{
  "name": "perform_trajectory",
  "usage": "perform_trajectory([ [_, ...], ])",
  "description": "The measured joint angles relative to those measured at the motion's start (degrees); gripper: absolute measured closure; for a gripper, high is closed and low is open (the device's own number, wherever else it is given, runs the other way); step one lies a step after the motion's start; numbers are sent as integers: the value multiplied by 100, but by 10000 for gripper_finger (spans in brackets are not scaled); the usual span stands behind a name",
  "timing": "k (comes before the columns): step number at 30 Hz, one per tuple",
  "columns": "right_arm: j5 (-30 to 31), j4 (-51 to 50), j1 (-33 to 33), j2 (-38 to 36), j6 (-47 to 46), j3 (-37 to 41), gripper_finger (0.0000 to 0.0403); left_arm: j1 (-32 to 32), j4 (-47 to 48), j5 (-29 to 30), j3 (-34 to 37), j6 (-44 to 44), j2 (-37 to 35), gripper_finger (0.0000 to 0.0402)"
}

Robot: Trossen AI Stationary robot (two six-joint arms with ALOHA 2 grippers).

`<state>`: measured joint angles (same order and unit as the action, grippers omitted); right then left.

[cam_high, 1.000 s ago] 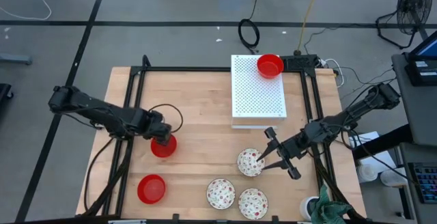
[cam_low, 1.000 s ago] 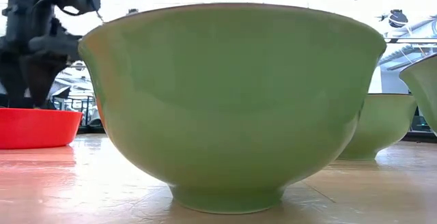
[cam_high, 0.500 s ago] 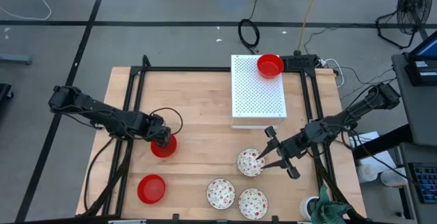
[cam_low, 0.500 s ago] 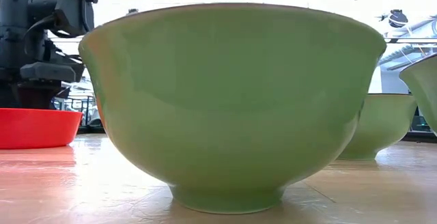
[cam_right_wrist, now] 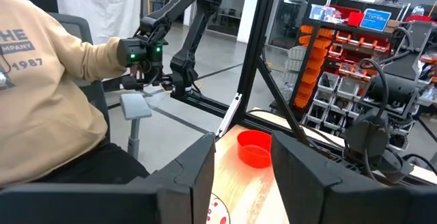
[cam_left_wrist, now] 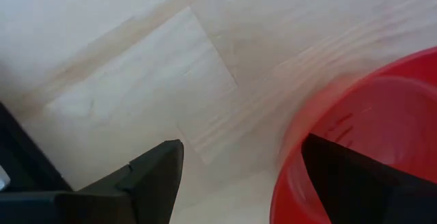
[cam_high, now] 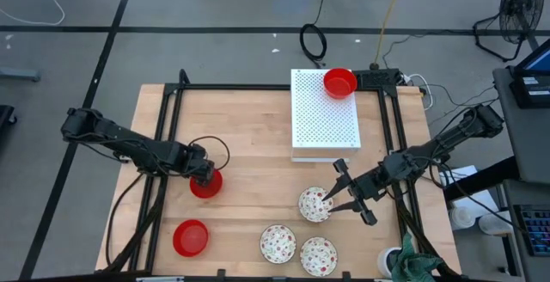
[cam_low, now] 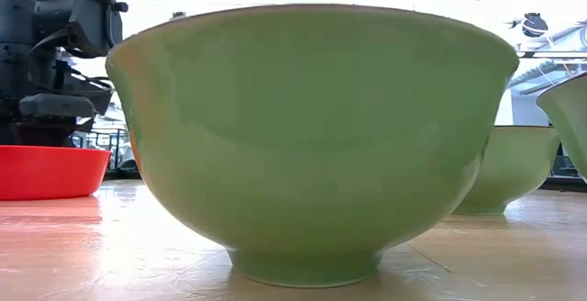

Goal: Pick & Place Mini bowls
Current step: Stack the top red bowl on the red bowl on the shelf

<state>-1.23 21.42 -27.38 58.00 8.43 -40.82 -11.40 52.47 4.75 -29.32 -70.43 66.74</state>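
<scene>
While the red mini bowl [cam_high: 206, 184] is sitting on the wooden surface [cam_high: 249, 157] left of centre, my left hand [cam_high: 203, 173], which has just come down from slightly higher, is straddling its rim with fingers spread, so a grasp looks imminent. My right hand [cam_high: 337, 195] is staying put, fingers part open high above the table; another red bowl [cam_high: 339, 82] is resting on the white board [cam_high: 320, 119].

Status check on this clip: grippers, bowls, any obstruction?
Left gripper open, one finger inside the red bowl, one outside its rim. Right gripper high above the table, part open. One red bowl on the white board. Nothing in the way.
</scene>
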Motion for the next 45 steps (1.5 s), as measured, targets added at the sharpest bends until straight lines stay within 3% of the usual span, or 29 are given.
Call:
perform_trajectory([
  [18,-2,-69,0,0,32,0,273,0,-27,-223,0,192,0,109],
  [31,-2,-71,0,0,42,0,273,2,-28,-179,0,87,0,244],
  [40,-2,-73,0,0,44,0,273,2,-29,-159,0,34,0,281],
  [45,-2,-73,0,0,44,0,273,8,-31,229,-2,-236,0,291],
])
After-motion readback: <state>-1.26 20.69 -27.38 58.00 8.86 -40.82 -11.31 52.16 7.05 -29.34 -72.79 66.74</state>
